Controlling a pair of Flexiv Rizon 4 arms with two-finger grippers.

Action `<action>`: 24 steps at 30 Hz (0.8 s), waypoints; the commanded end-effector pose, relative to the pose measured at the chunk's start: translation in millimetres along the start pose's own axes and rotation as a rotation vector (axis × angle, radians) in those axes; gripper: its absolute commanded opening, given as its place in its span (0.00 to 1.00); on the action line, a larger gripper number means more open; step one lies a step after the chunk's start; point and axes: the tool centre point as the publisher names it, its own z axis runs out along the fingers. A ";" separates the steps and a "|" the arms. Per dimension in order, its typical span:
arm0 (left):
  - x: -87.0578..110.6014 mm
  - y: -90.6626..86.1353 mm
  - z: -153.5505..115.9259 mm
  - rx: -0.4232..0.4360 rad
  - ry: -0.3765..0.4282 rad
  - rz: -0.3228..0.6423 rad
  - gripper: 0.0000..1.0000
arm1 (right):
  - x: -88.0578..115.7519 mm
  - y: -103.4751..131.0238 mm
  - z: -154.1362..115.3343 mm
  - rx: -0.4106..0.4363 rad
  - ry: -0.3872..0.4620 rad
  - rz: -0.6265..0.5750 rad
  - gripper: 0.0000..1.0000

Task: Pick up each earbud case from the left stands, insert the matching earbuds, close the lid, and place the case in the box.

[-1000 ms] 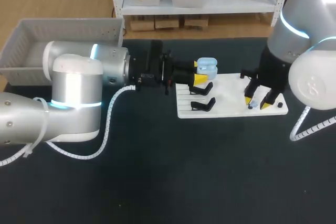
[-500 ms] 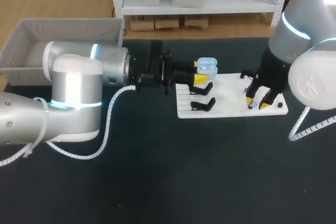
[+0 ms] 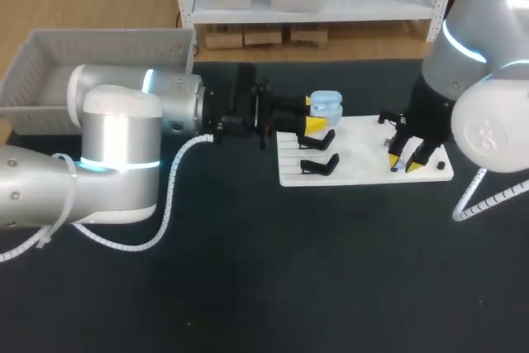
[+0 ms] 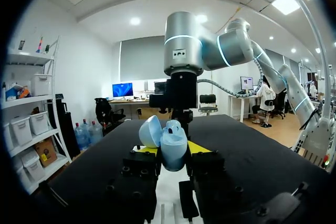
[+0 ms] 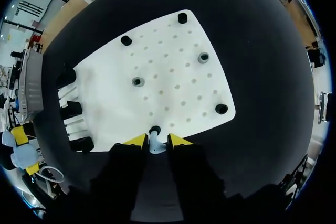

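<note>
R gripper [image 3: 402, 162] pinching earbud [image 5: 156, 145] narrowly off board [image 5: 168, 77]; L gripper [image 3: 316, 113] clamping open case [image 4: 173, 142]. Risk: thin grip, bud twisting/slipping during lift.

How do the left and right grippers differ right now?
The left gripper lies level; the right gripper points down at the white board. The left is shut on the blue earbud case, lid open; the right is shut on a small earbud. Both hold something between yellow tips.
</note>
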 end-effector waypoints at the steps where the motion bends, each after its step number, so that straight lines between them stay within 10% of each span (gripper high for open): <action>1: 1.1 -1.4 0.3 -0.006 -0.003 0.003 0.00 | -1.2 1.0 0.2 0.004 0.004 0.000 0.23; 8: 1.1 -1.4 0.3 -0.006 -0.003 0.003 0.00 | -1.2 1.0 1.4 0.009 0.010 0.000 0.00; 24: 1.1 -1.4 0.3 -0.006 -0.003 0.003 0.00 | 14.8 -1.6 -30.2 0.015 -0.009 -0.023 0.00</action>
